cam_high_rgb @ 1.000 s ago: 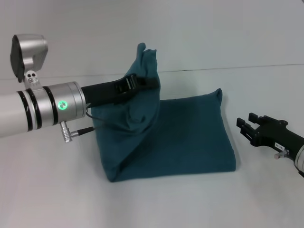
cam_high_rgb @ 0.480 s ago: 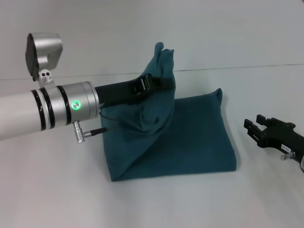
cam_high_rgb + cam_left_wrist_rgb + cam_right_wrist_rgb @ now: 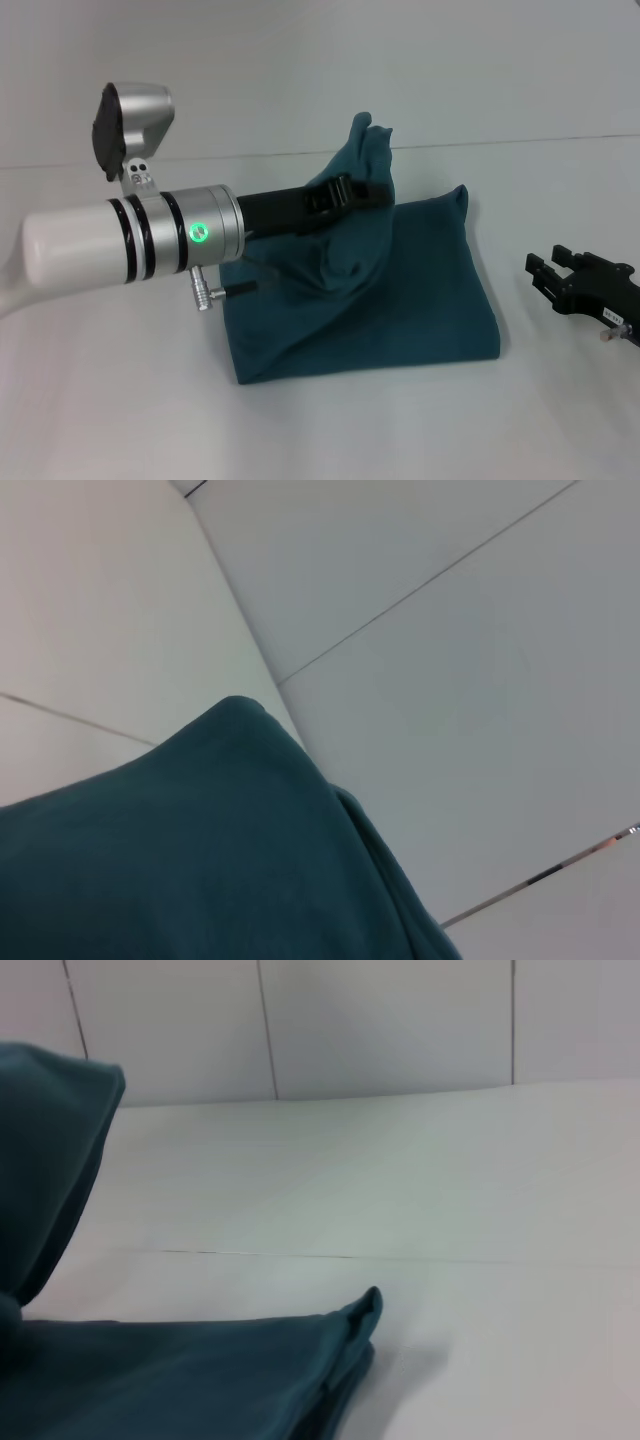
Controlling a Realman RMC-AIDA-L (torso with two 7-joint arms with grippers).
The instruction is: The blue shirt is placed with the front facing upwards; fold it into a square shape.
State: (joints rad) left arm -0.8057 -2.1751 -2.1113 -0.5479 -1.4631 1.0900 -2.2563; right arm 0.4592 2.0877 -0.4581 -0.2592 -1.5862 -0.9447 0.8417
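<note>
A raised fold of the blue shirt (image 3: 200,850) against pale panelled wall (image 3: 450,630).

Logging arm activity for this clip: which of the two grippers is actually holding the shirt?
The left gripper: its jaws are shut on a raised bunch of the blue shirt. The right gripper sits apart from the shirt, beside its right edge, jaws open and empty.

Blue shirt (image 3: 400,300): folded on the table (image 3: 120,400), centre, one part lifted.
Left gripper (image 3: 362,190): over the shirt's left rear part, clamped on the lifted cloth.
Right gripper (image 3: 545,272): right of the shirt, apart from it.
</note>
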